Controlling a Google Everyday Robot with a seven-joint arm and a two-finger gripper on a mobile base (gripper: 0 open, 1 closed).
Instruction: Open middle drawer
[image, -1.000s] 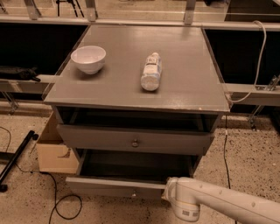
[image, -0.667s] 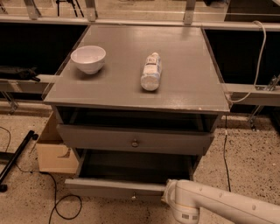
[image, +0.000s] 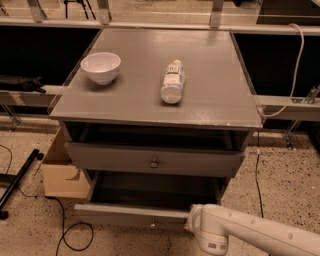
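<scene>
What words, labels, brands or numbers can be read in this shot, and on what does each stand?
No text can be read.
Label of the clear plastic bottle lying on the grey cabinet top: dark print, too blurred to read.
White round bowl: no marking.
White robot gripper, at the front right of the lower pulled-out grey drawer: no legible marking.

The grey surface (image: 210, 95) fills the middle of the frame. A white bowl (image: 100, 66) stands upright at its upper left. A clear plastic bottle (image: 173, 82) lies on its side near the centre (apart from the bowl). The pincer (image: 190, 226) sits below the surface, at the bottom of the frame, right of centre.
</scene>
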